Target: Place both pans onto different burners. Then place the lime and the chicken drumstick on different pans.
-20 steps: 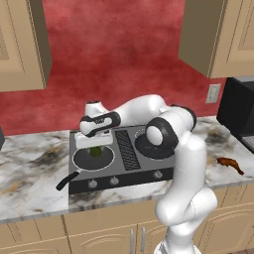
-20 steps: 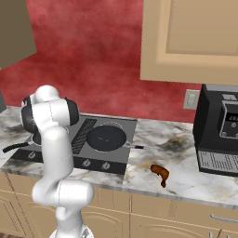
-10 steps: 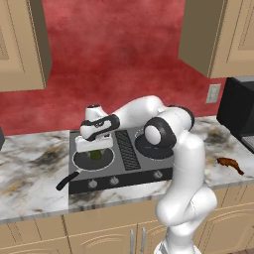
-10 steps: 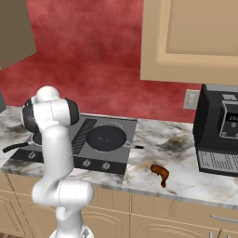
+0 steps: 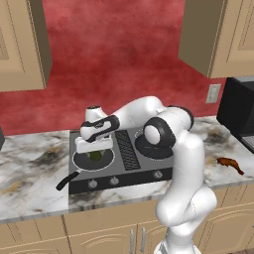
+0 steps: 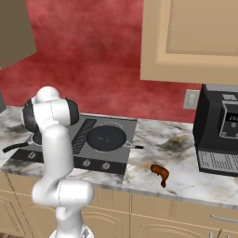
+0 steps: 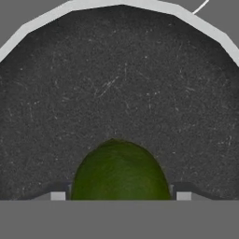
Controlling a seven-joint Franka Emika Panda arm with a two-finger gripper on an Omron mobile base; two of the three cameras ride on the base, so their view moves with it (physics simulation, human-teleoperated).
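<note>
Hand view: the small round green lime (image 7: 119, 170) sits low between the two dark fingertips on the speckled black floor of the left frying pan (image 7: 121, 84); the gripper (image 7: 119, 196) flanks it with jaws spread wider than the fruit, though whether the pads touch it cannot be told. Compared with a second ago, the hand in the left base view has sunk slightly over that pan. The reddish-brown chicken drumstick (image 6: 160, 172) lies on the marble counter (image 6: 186, 181), well right of the second black pan (image 6: 107, 137) on the right burner.

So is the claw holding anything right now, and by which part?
It cannot be told. The lime sits between the claw tips over the left pan, but contact at its sides isn't visible.
</note>
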